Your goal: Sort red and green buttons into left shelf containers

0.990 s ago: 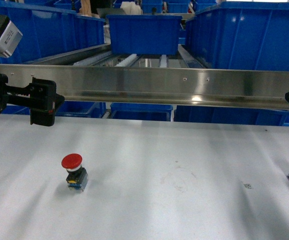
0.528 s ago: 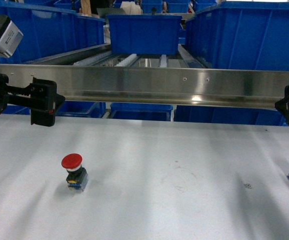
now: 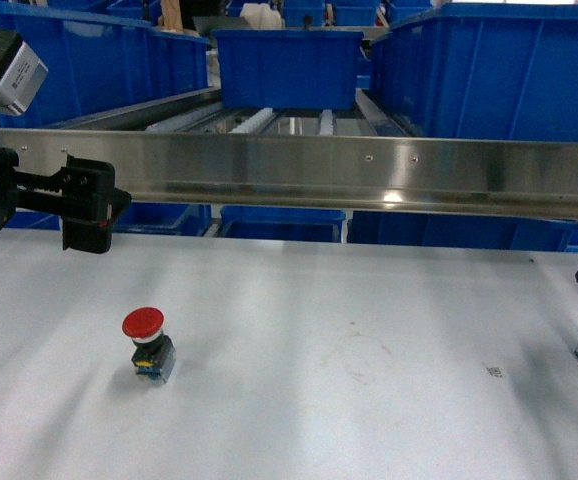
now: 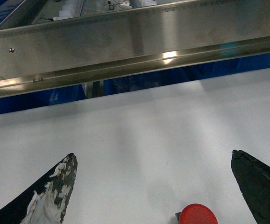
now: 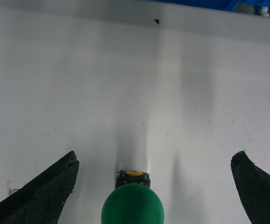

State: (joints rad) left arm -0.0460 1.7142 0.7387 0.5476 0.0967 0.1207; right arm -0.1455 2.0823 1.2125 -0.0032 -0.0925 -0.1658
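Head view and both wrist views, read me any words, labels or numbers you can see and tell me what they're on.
No readable text in any view.
Small sticker on the white table, near: too small to read.
Red button and green button caps: no markings visible.

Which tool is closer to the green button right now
The right tool. It hangs open directly above the green button, which sits between its fingers. The left tool is far across the table, above the red button.
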